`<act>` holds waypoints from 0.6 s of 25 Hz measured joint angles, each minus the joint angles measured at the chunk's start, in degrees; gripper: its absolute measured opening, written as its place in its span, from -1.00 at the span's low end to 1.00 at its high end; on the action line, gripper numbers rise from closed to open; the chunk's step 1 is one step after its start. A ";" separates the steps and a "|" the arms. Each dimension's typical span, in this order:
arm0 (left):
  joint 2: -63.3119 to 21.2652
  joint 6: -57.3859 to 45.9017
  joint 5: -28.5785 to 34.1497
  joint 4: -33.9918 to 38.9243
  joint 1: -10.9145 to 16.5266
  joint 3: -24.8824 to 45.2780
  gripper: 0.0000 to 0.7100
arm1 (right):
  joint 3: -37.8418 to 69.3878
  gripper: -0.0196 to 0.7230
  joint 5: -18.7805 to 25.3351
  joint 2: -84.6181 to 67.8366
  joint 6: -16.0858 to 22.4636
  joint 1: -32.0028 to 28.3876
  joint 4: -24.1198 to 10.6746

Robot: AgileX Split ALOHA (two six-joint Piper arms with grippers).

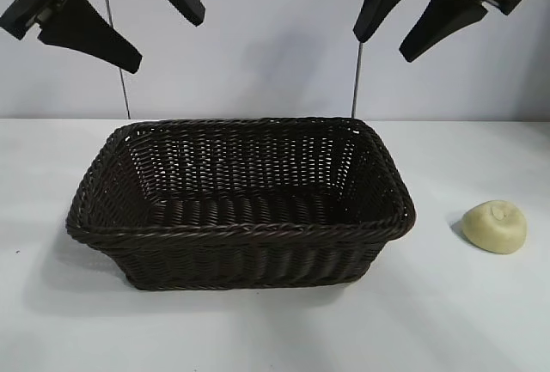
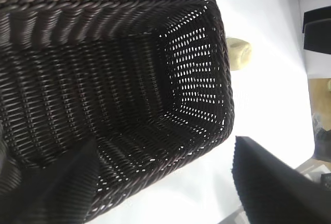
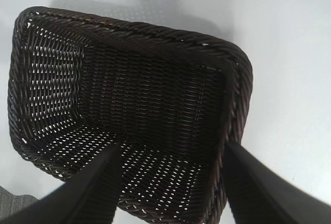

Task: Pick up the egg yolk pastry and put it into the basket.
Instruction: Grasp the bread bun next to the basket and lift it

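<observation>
Pastry (image 1: 495,226) sat alone on the white table (image 1: 258,338) at the right edge of the exterior frame, a small pale yellow dome with a dimpled, matte top, resting flat side down and casting a soft shadow toward the basket. The basket (image 1: 241,233), a large dark brown wicker rectangle with sloping sides and a braided rim, filled the centre of the frame; a bare strip of table separated it from the pastry, and nothing lay inside it. Both arms hung high above the table. The left gripper (image 1: 129,24) showed in the upper left of the frame and the right gripper (image 1: 402,30) in the upper right, each with its two dark fingers spread apart and holding nothing. In the left wrist picture the pastry (image 2: 239,53) peeked past the basket's far corner at the upper right of that frame; the right wrist picture showed only the basket (image 3: 155,32) and table. The pastry looked light and probably soft and crumbly, so a hard squeeze could dent or crack it. A sensible hold would be across its rounded sides, low near the base where it is widest, with gentle pressure. The right gripper hung nearer to it and seemed the likelier one to reach down.
</observation>
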 joint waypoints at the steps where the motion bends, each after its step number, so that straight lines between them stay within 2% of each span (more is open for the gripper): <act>1: 0.00 0.00 0.00 0.00 0.00 0.00 0.48 | 0.00 0.19 0.00 0.00 0.00 0.00 0.00; 15: 0.00 0.00 0.00 0.00 0.00 0.00 0.48 | 0.00 0.19 -1.02 0.00 0.00 0.00 0.72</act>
